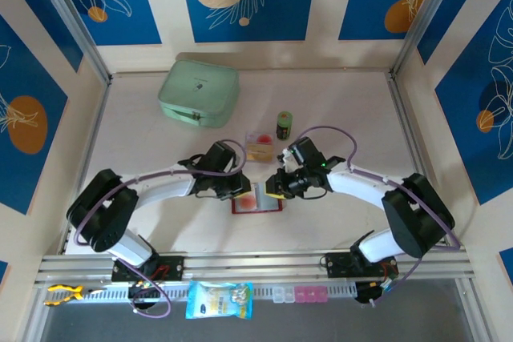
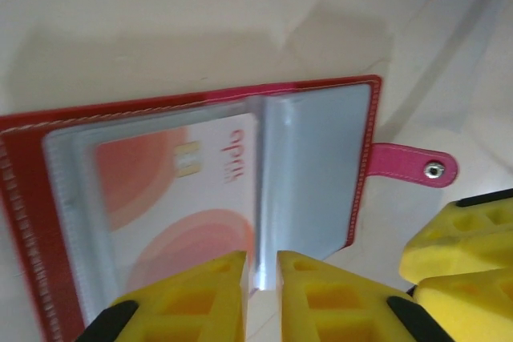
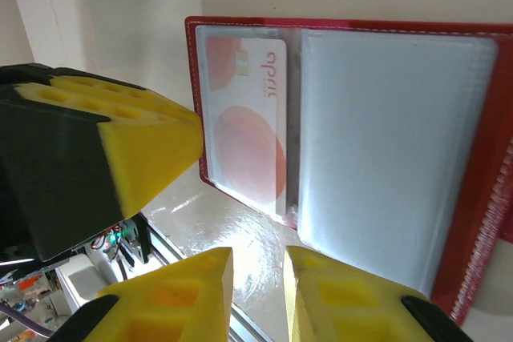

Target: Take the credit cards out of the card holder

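Observation:
The dark-red card holder [image 1: 240, 208] lies open on the table between both grippers. In the left wrist view its cover [image 2: 24, 198] holds a white credit card [image 2: 172, 198] with orange circles inside a clear sleeve, and the strap tab [image 2: 413, 164] sticks out to the right. My left gripper [image 2: 260, 266] hovers at the holder's near edge with a narrow gap, in line with the raised sleeve edge at the spine; I cannot make out contact. My right gripper [image 3: 258, 258] stands slightly open over the holder's right half, nothing between its fingers. A small clear box lies behind the holder.
A small green can [image 1: 284, 126] stands just behind the clear box. A mint-green zip case [image 1: 199, 94] sits at the back left. Along the near rail lie a blue packet [image 1: 219, 299] and a pink pill box [image 1: 304, 294]. Side walls close in the table.

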`<state>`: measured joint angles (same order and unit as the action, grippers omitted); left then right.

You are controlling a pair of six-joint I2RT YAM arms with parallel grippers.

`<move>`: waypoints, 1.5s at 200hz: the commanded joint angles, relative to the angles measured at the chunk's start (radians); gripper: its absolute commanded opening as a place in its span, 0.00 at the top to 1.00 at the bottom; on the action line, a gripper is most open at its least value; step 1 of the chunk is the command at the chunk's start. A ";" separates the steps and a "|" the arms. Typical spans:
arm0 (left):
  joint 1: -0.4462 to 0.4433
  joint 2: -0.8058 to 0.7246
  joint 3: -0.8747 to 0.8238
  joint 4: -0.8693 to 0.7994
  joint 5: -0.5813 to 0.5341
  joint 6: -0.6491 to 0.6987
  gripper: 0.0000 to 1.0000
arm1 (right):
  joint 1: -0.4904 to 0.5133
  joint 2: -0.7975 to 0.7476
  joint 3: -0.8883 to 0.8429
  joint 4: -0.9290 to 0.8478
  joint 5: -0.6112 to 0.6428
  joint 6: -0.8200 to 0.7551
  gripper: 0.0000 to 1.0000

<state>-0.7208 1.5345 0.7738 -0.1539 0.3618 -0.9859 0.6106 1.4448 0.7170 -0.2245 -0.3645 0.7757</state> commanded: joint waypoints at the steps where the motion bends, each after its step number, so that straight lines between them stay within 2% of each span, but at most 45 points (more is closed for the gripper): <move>1: 0.018 -0.033 -0.039 -0.028 -0.014 0.018 0.86 | 0.022 0.036 0.041 0.014 0.005 0.010 0.76; 106: 0.052 -0.018 -0.082 -0.060 -0.031 0.059 0.94 | 0.073 0.159 0.107 0.033 0.016 0.010 0.76; 300: 0.054 0.000 -0.091 -0.070 -0.033 0.068 0.95 | 0.092 0.271 0.165 0.057 0.001 -0.001 0.75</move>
<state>-0.6777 1.5311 0.6945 -0.1886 0.3462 -0.9337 0.6922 1.6978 0.8528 -0.1734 -0.3439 0.7784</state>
